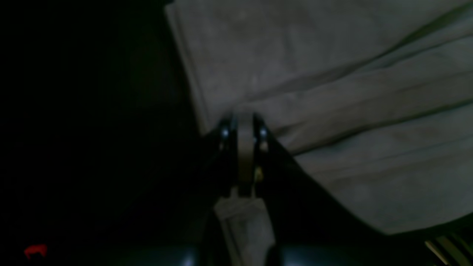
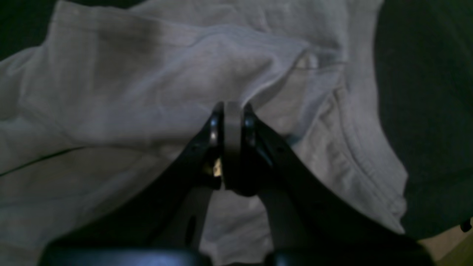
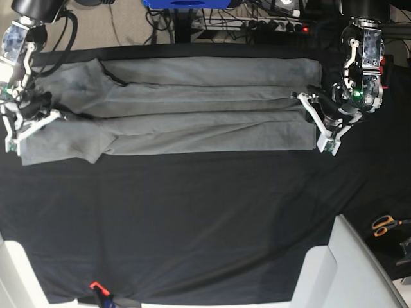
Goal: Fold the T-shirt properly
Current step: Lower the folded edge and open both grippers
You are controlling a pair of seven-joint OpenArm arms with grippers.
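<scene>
along the table's far edge the t-shirt [image 3: 192, 106] lies lengthwise between your arms, left fingers [image 1: 244, 123] and right fingers [image 2: 232, 111] each clamped on an end.

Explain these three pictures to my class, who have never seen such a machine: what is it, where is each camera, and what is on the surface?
This is a robot with two arms. The wide base view looks down from above. A plain grey cotton T-shirt lies stretched sideways on a black cloth sheet. The other two pictures come from cameras on the wrists, looking along the pincers. The left gripper is closed on the shirt's hem end; the right gripper is closed on fabric near the ribbed collar. Orange-handled scissors lie off to one side.
</scene>
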